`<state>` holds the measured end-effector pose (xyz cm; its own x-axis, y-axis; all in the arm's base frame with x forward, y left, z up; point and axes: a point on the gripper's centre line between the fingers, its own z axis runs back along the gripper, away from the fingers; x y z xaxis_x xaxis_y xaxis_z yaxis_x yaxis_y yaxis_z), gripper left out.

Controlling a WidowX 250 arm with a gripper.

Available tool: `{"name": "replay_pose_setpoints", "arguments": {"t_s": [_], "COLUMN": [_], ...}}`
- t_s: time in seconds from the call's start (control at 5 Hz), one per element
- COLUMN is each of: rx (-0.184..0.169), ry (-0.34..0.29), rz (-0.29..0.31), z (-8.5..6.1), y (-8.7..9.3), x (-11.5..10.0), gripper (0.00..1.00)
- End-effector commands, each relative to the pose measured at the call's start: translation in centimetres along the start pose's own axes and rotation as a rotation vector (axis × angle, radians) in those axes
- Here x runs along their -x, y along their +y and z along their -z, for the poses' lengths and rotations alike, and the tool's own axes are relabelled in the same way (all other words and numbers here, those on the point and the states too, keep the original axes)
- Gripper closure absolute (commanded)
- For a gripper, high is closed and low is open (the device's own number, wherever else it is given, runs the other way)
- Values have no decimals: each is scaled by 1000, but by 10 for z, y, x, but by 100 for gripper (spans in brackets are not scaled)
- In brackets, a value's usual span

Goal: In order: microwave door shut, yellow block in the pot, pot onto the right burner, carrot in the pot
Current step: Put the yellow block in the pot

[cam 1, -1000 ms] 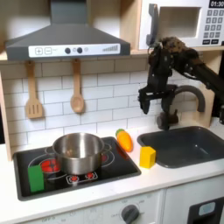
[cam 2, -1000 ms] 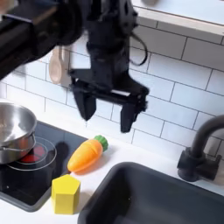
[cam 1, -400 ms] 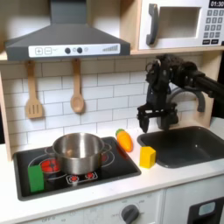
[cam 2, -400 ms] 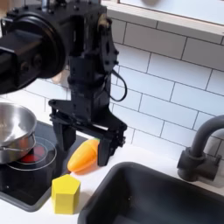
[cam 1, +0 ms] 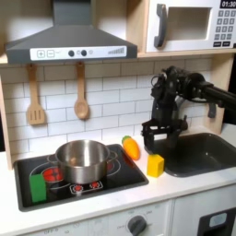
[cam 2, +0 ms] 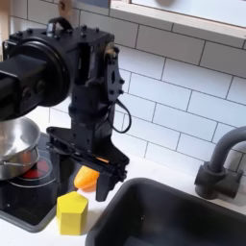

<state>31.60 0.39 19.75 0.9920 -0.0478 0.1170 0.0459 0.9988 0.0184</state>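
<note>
Pincer (cam 1: 154, 147) is hanging low with its jaws apart and nothing between them, just above the block (cam 1: 156, 165) in the first exterior view. In the second exterior view the pincer (cam 2: 86, 173) is sitting between the block (cam 2: 72, 212) in front and the carrot (cam 2: 86, 177) behind, whose orange body is peeking out between the dark fingers. That spread stance is suiting a straddle of a small cube, so the block pick looks like the step in hand; the carrot, lying so close, is risking a knock.

The door (cam 1: 188, 27) is sitting flush with the microwave front, handle at the first exterior view's left, so that step looks done. The pot (cam 1: 82, 159) is resting on the black cooktop between the two rings, overlapping both, its mouth open upward and ready to take the block. The burner (cam 1: 110, 164) toward the first exterior view's right is partly covered by the pot's rim. Block and carrot are both lying on the white worktop between cooktop and sink (cam 1: 198, 153), within easy reach of the arm.
</note>
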Motion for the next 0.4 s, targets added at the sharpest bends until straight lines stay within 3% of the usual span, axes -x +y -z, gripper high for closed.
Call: {"name": "replay_pose_setpoints", "arguments": {"t_s": [0.0,0.2], "rx": [-4,20], "ry": [36,55], "rz": [4,18], "z": [13,18], "y": [4,-3], "x": [6,12], "gripper": [0,0]}}
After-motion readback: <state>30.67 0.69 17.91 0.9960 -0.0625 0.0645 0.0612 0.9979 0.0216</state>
